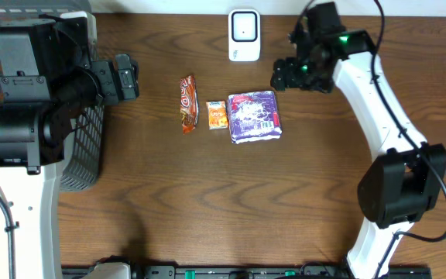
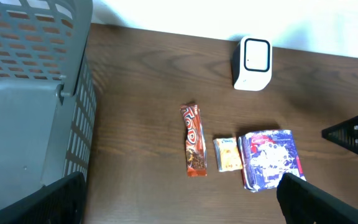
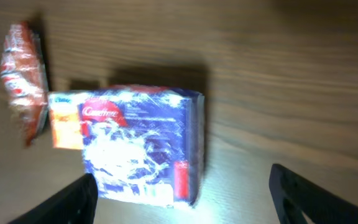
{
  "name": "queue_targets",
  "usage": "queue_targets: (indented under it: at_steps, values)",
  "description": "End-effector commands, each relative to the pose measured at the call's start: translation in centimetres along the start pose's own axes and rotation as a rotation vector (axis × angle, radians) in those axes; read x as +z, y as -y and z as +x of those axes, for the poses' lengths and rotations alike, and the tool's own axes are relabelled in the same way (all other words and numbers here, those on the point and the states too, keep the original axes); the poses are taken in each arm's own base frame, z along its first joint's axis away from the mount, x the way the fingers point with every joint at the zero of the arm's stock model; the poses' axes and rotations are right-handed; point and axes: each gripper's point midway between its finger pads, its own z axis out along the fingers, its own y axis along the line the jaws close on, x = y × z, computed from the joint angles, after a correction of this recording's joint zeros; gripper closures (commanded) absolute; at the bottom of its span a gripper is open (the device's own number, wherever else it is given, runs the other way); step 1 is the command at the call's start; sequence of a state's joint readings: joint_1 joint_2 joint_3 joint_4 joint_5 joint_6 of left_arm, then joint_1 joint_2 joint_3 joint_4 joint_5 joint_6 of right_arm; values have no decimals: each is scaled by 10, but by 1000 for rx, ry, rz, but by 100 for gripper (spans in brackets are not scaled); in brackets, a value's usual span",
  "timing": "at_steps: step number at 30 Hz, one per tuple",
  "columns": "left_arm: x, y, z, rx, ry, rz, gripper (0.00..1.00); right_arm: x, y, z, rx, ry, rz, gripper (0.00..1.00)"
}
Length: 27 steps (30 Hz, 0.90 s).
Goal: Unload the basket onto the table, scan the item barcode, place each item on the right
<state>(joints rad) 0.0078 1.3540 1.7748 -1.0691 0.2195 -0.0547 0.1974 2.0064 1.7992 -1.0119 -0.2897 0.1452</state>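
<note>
Overhead, the purple packet (image 1: 255, 116) lay mid-table, right gripper (image 1: 279, 78) just far-right of it. The left wrist showed the left gripper (image 2: 179, 205) agape, empty (beside the basket (image 2: 36, 50)). The right wrist showed released fingers (image 3: 73, 199); we judged centring over the packet best.

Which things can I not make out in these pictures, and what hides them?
- Barcodes: none shows on the purple packet, orange sachet or snack bar; overhead, the print is too small.
- Packet lettering: right wrist view, blurred and glared.
- Inside of the basket: overhead, the left arm covers it; left wrist view, the frame edge cuts it off.
</note>
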Motion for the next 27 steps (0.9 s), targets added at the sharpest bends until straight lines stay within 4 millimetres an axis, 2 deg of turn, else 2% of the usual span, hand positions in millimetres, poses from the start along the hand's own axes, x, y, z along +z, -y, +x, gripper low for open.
queue_targets:
  at_steps: [1, 5, 11, 13, 15, 16, 18, 19, 22, 24, 27]
  values:
    - [-2, 0, -1, 0, 5, 2, 2, 28, -23, 22, -15, -86, -277, 15]
    - [-2, 0, -1, 0, 5, 2, 2, 57, -18, 32, 9, -87, -363, 13]
    - [-2, 0, -1, 0, 5, 2, 2, 106, -5, 55, 121, -141, -353, 14]
    - [-2, 0, -1, 0, 5, 2, 2, 118, -3, 62, 135, -164, -351, 24]
    - [-2, 0, -1, 0, 5, 2, 2, 123, -1, 65, 141, -176, -340, 48]
    - [-2, 0, -1, 0, 5, 2, 2, 125, 2, 66, 149, -177, -322, 65]
    - [-2, 0, -1, 0, 5, 2, 2, 119, 5, 61, 162, -165, -296, 87]
    - [-2, 0, -1, 0, 5, 2, 2, 117, 7, 59, 163, -161, -284, 91]
    - [-2, 0, -1, 0, 5, 2, 2, 94, 16, 47, 161, -135, -196, 99]
    - [-2, 0, -1, 0, 5, 2, 2, 74, 27, 38, 150, -101, -88, 99]
    - [-2, 0, -1, 0, 5, 2, 2, 28, 51, 20, 114, -12, 170, 99]
